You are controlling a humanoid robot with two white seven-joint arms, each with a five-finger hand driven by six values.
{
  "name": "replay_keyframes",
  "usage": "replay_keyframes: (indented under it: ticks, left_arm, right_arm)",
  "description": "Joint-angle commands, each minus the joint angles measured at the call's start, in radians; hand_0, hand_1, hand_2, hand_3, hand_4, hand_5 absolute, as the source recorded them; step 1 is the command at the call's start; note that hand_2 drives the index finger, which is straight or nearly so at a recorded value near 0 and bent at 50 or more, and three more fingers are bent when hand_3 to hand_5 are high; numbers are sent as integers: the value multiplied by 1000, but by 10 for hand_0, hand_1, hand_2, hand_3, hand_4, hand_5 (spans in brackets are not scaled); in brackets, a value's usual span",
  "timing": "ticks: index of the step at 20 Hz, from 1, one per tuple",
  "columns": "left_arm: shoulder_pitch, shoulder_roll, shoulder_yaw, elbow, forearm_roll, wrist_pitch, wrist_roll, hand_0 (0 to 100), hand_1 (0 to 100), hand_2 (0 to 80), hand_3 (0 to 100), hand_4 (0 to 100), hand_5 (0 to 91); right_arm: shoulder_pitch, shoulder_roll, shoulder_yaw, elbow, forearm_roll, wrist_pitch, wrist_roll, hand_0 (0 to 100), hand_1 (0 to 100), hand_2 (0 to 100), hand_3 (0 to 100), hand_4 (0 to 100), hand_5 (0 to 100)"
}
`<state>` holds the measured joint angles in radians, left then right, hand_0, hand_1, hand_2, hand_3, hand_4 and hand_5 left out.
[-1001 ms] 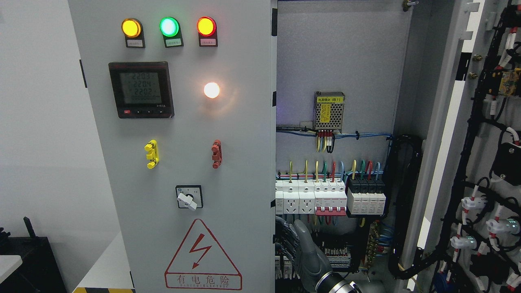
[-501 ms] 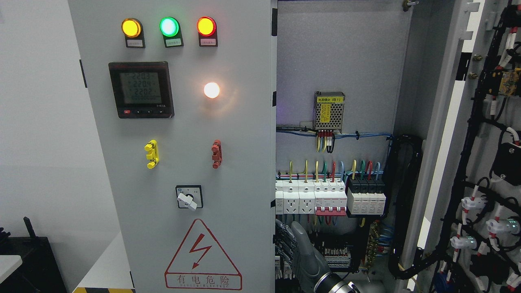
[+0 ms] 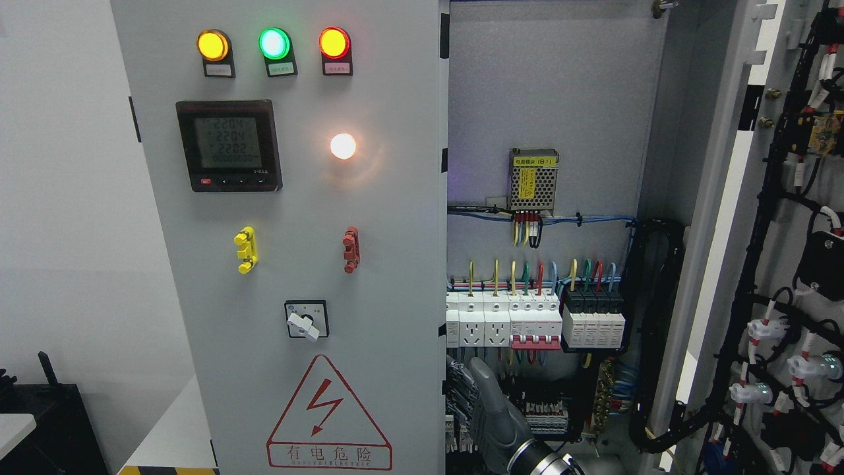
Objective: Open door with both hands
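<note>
The cabinet's left door [image 3: 297, 264] is closed and carries lamps, a meter and a warning triangle. The right door [image 3: 784, 277] is swung wide open at the right and shows its inner wiring. My right hand [image 3: 476, 404] comes up from the bottom edge right of the middle. It is inside the cabinet opening, right beside the left door's free edge [image 3: 442, 369]. Its fingers [image 3: 459, 396] stretch toward that edge, with the thumb pointing up and nothing grasped. Whether the fingertips touch the edge is hidden. The left hand does not show.
Inside the cabinet are a row of breakers [image 3: 534, 320], a small power supply [image 3: 533, 170] and terminal blocks close behind the hand. A thick black cable bundle [image 3: 659, 330] runs down the right side. A dark box [image 3: 46, 422] sits at the lower left.
My right hand has crept a little to the left, closer to the left door's free edge. Both doors stand as before.
</note>
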<state>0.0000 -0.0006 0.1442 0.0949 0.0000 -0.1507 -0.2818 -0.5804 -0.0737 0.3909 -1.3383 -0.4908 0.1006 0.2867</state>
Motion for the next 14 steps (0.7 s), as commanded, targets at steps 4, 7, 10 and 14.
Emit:
replay_keyframes:
  ticks: [4, 7, 10, 14]
  left_arm:
    - [31, -33, 0, 0, 3, 0, 0, 0, 0, 0, 0, 42, 0]
    - [31, -33, 0, 0, 3, 0, 0, 0, 0, 0, 0, 42, 0]
    - [31, -33, 0, 0, 3, 0, 0, 0, 0, 0, 0, 41, 0]
    - [31, -33, 0, 0, 3, 0, 0, 0, 0, 0, 0, 41, 0]
  right_arm:
    - [-1, 0, 8, -4, -43, 2, 5, 0, 0, 0, 0, 0, 0]
    - [-1, 0, 6, -6, -57, 16, 5, 0, 0, 0, 0, 0, 0]
    - [-1, 0, 8, -7, -61, 17, 14, 0, 0, 0, 0, 0, 0]
    - [-2, 0, 8, -6, -61, 17, 31, 0, 0, 0, 0, 0, 0]
